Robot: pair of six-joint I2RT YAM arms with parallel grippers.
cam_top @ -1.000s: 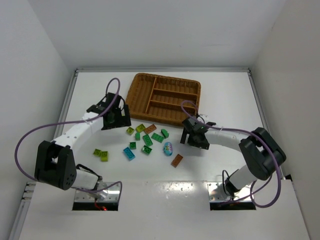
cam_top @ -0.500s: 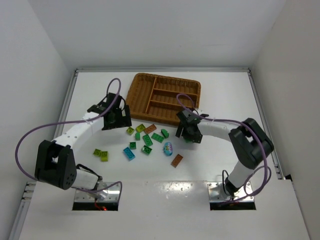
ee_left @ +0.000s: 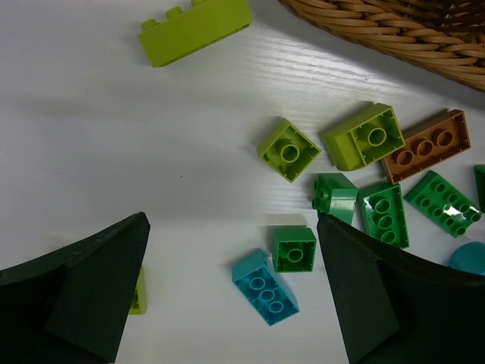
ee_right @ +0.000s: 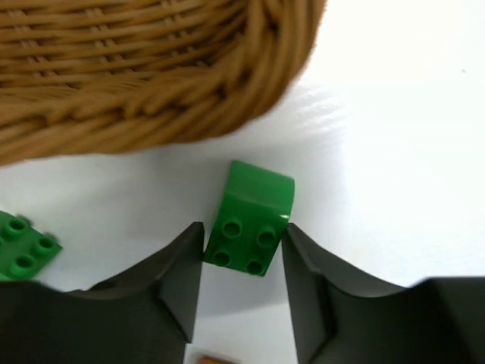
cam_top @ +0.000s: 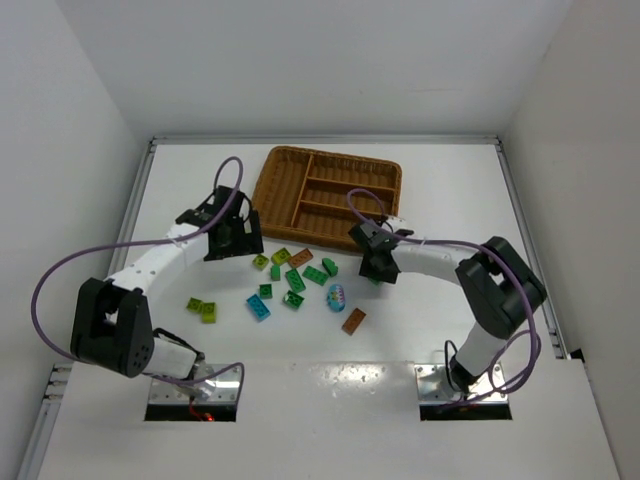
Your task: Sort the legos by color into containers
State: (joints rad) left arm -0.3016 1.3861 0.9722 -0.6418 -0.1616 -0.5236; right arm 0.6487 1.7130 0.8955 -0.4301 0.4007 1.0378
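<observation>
The wicker tray [cam_top: 270, 195] stands at the back centre, and its compartments look empty. Loose legos lie in front of it: a lime one [cam_top: 280, 256], an orange one [cam_top: 300, 257], a green one [cam_top: 315, 274], a teal one [cam_top: 258, 306], and an orange one [cam_top: 353, 320] further forward. My right gripper [cam_top: 375, 268] is low by the tray's near right corner. In the right wrist view its jaws [ee_right: 242, 231] press both sides of a green lego [ee_right: 250, 224] on the table. My left gripper [cam_top: 232, 238] hangs open over the pile's left side, with a teal lego [ee_left: 265, 287] and a small green lego [ee_left: 294, 248] below its gap.
A pale blue patterned egg [cam_top: 336, 296] lies among the bricks. Two lime bricks [cam_top: 201, 309] sit apart at the left. The tray's woven wall [ee_right: 136, 91] is just beyond the right fingers. White walls enclose the table on three sides.
My right gripper has moved left toward the tray's near corner and closed from wide open onto the green lego. The left arm has not moved.
</observation>
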